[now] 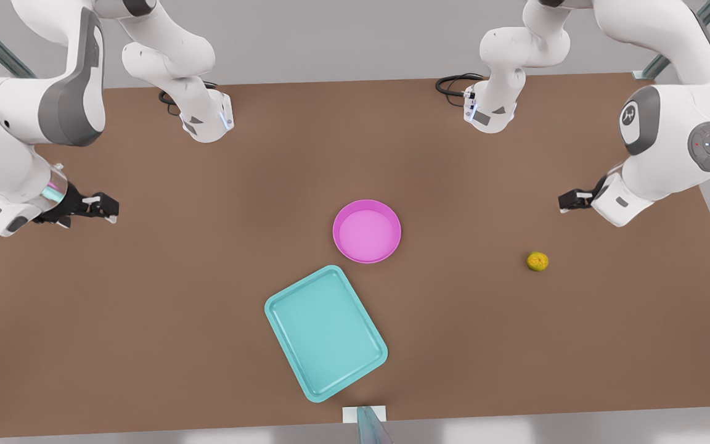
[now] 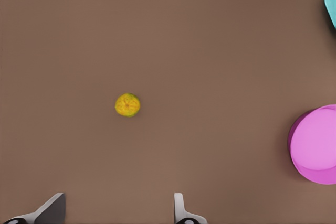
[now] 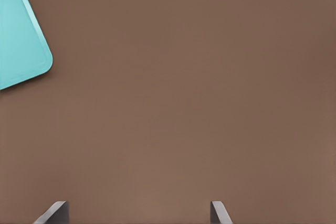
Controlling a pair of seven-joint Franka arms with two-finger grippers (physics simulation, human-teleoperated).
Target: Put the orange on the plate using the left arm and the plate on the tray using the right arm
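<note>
**Both arms hanging over the table, nothing picked up**

The orange is sitting alone on the brown table, out toward three o'clock from the plate and well apart from it. The plate is lying near the middle of the table, and the tray is lying skewed just beside it, toward six to seven o'clock, its nearest corner almost touching the plate's rim. Both are carrying nothing.

The left gripper is hanging at the front view's right, its arm folding down from a bent elbow, with the wrist angling in toward the middle of the table. It is sitting toward one o'clock from the orange, near it but apart. In the left wrist view its fingertips are standing wide apart with bare table between them, the orange lying ahead of them and the plate off to one side.

The right gripper is hanging at the front view's left, toward nine o'clock from the plate and well apart from it, the forearm reaching nearly level. In the right wrist view its fingertips are also spreading wide over bare table, with a corner of the tray showing.
</note>
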